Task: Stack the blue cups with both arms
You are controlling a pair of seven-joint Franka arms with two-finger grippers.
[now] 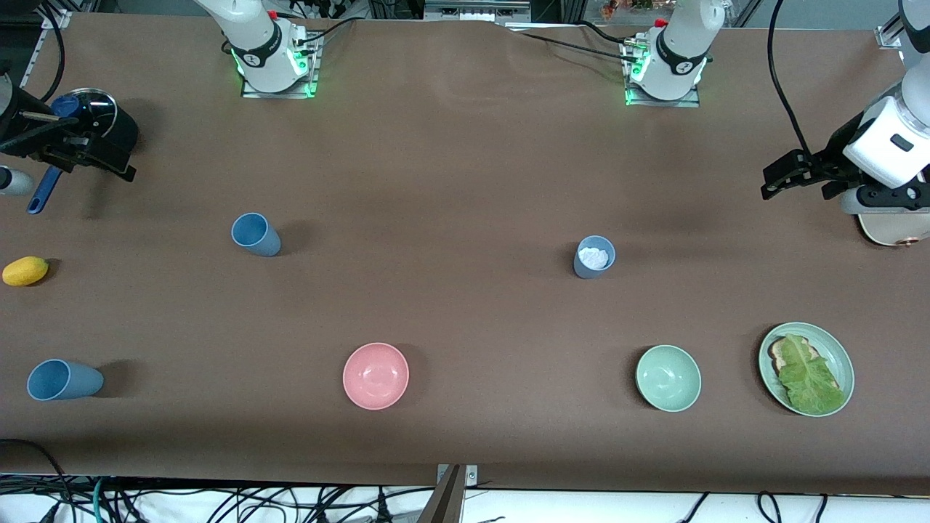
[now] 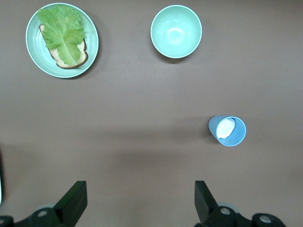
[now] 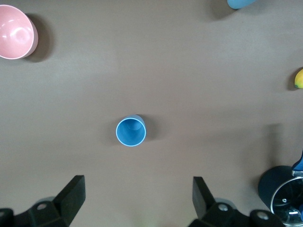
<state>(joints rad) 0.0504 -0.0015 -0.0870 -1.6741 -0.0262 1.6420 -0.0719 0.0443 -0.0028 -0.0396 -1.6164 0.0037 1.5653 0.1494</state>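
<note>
Both end effectors, left (image 2: 137, 201) and right (image 3: 137, 201), open; grasp light, rigid, slippery blue cup (image 3: 130, 131) at rim, 12 o'clock.

Two white robot arms with rounded joints and black bands rise from square metal base plates lit by green lamps, red buttons beside them and black cables trailing away. The left arm's small black two-finger gripper (image 1: 771, 180) and the right arm's matching black gripper (image 1: 87, 163) have angular matte fingers.
</note>
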